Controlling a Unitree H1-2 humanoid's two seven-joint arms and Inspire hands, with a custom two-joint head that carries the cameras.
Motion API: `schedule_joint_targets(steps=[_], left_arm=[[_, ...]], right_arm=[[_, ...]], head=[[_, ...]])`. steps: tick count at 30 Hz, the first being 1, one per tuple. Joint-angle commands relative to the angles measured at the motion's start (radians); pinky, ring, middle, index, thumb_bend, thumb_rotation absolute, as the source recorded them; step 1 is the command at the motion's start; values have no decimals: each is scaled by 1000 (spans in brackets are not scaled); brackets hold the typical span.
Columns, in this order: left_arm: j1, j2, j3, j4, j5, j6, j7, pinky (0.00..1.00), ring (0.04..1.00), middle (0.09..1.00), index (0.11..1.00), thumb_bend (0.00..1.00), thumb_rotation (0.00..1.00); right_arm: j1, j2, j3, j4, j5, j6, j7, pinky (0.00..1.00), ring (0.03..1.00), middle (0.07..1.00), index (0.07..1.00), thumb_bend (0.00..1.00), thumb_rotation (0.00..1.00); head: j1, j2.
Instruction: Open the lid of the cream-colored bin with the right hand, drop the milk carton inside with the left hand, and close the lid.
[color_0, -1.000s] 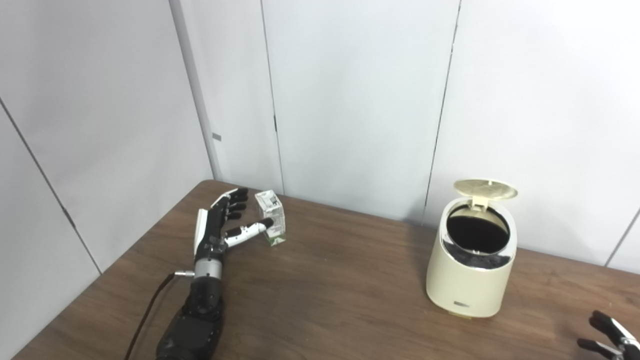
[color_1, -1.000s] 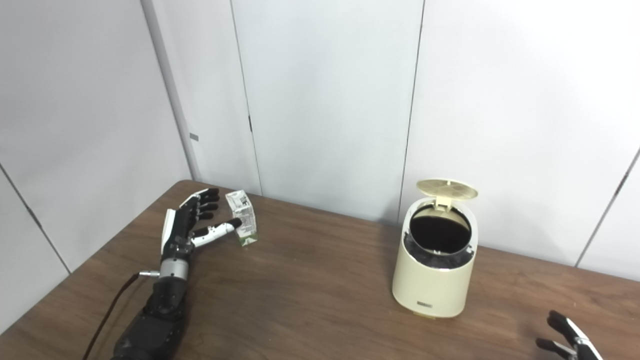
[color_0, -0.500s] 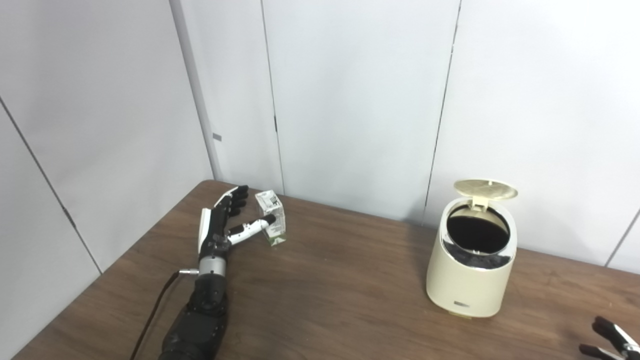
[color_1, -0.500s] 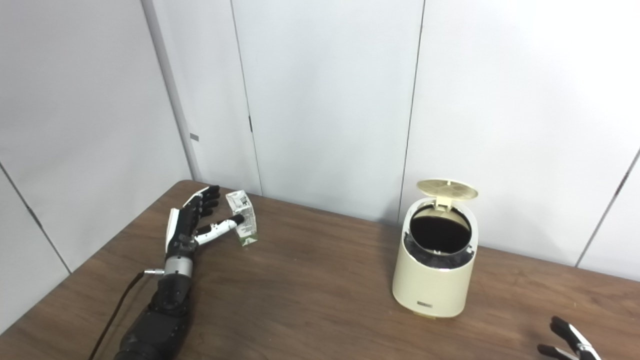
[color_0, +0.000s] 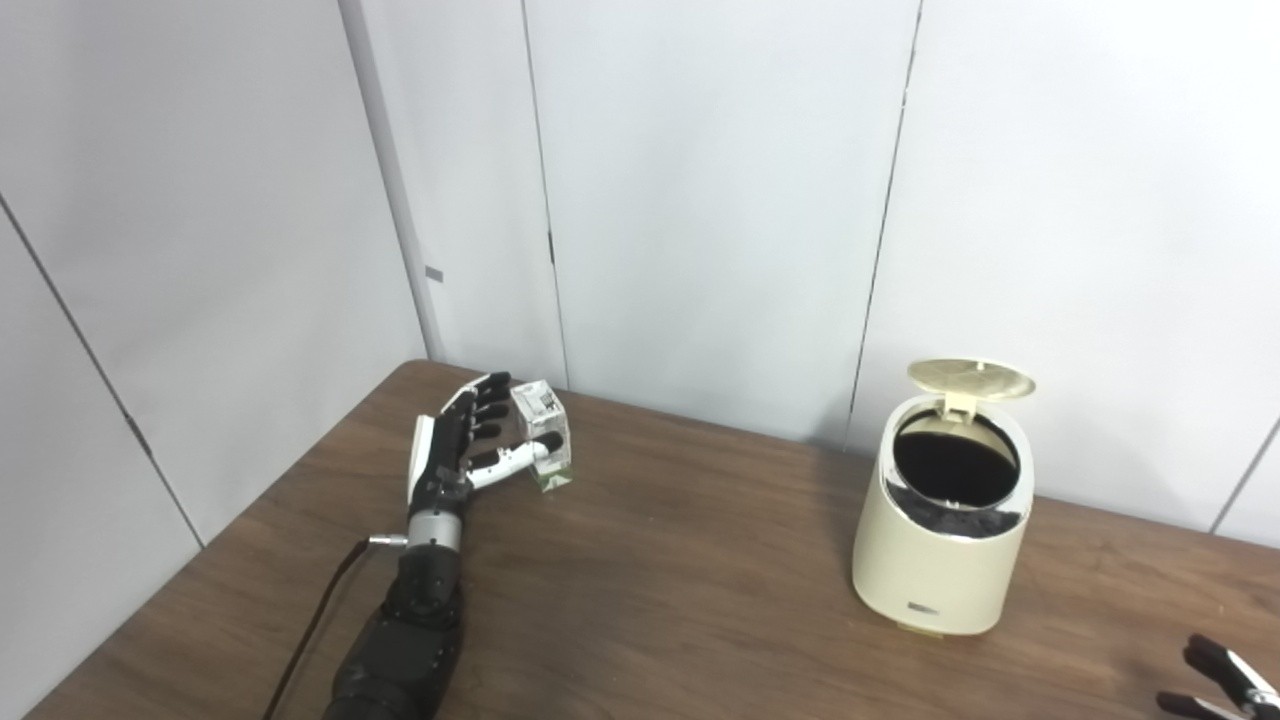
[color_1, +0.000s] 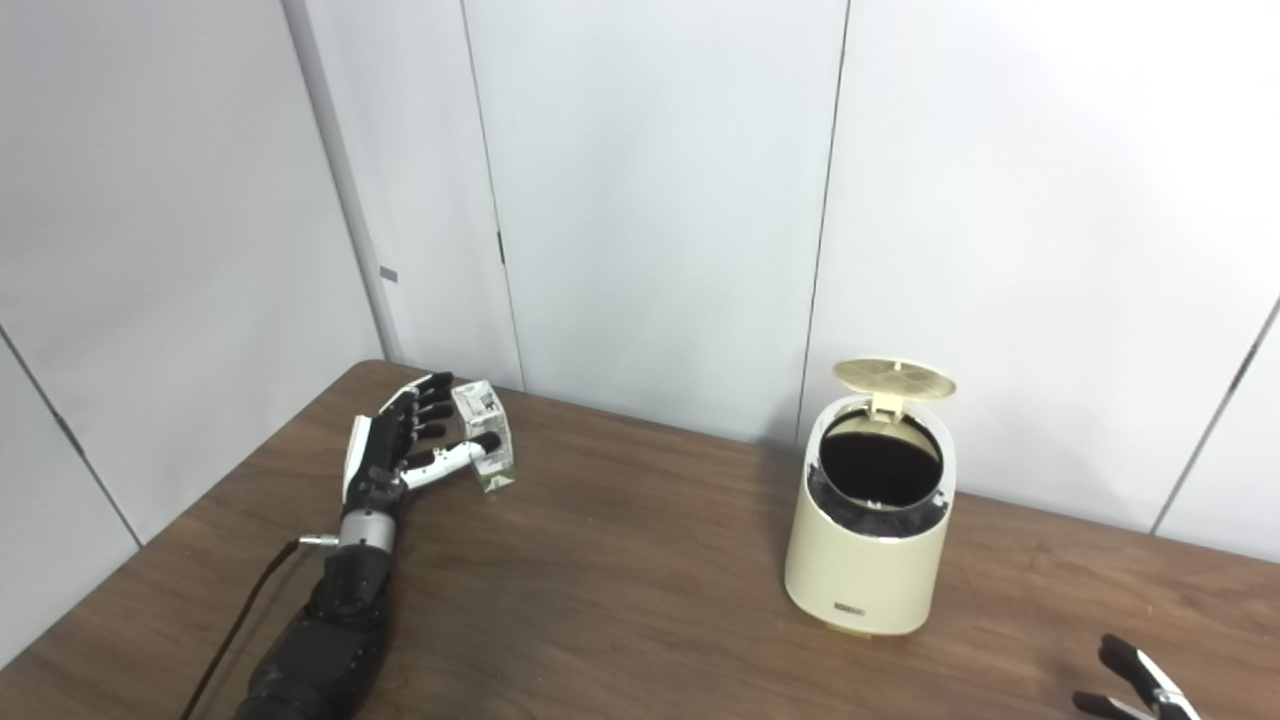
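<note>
White wall panels back a brown table (color_0: 640, 600). Near its far left corner, the left hand (color_0: 462, 450), fingers spread, brackets the upright milk carton (color_0: 543, 435) ungripped. The cream bin (color_0: 940, 520) waits near the right edge, lid (color_0: 970, 378) raised; only the right hand's (color_0: 1222, 680) parted fingertips show.

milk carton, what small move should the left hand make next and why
Probably close the fingers around the small white and green milk carton: the left hand is open beside it with the thumb across its front, and the cream-colored bin already has its lid up.
</note>
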Motion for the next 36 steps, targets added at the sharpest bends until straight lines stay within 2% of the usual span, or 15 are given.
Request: schedule_joint_targets(steps=[1, 9, 14, 20, 23, 30, 31, 32, 33, 36], left_arm=[[-32, 7, -5, 1, 0, -30, 8, 726, 768, 792, 808, 963, 237], [-40, 5, -15, 20, 8, -31, 15, 727, 751, 765, 797, 958, 235], [-44, 2, -14, 37, -1, -31, 9, 680, 699, 708, 750, 947, 194], [-45, -9, -8, 48, -10, -31, 8, 662, 692, 707, 749, 967, 202], [-46, -15, -8, 50, -1, -31, 27, 616, 655, 684, 734, 953, 193], [-53, -37, -14, 52, 21, -31, 116, 383, 449, 513, 579, 825, 59], [-54, -38, -18, 53, 23, -31, 125, 360, 426, 481, 554, 676, 30], [-54, -39, -22, 52, 27, -31, 135, 348, 413, 464, 541, 600, 15], [-55, -40, -27, 52, 31, -31, 145, 333, 398, 454, 530, 553, 6], [-58, -40, -40, 58, 37, -31, 167, 325, 390, 450, 522, 524, 0]], right_arm=[[-12, -14, -11, -41, 11, -26, -2, 583, 757, 901, 887, 854, 396], [-8, -14, -13, -53, 8, -20, -3, 584, 758, 902, 886, 846, 393], [-6, -15, -14, -57, 2, -15, -5, 595, 761, 898, 890, 852, 405], [-1, -17, -14, -69, 8, -11, 1, 598, 761, 904, 891, 846, 403], [1, -18, -13, -73, 5, -8, 2, 597, 761, 909, 894, 835, 393], [7, -23, -15, -77, 5, -11, 6, 615, 766, 917, 897, 819, 387], [8, -23, -15, -77, 4, -11, 6, 617, 769, 919, 899, 816, 388], [9, -23, -15, -78, 4, -9, 7, 618, 771, 919, 900, 815, 388], [9, -23, -15, -77, 5, -9, 7, 621, 774, 918, 902, 814, 388], [9, -24, -15, -75, 3, -13, 7, 627, 778, 919, 905, 809, 389]], head=[[-2, 2], [-6, 6], [-8, 8], [-7, 15], [-7, 18], [-5, 25], [-5, 25], [-3, 25], [-2, 25], [-1, 26]])
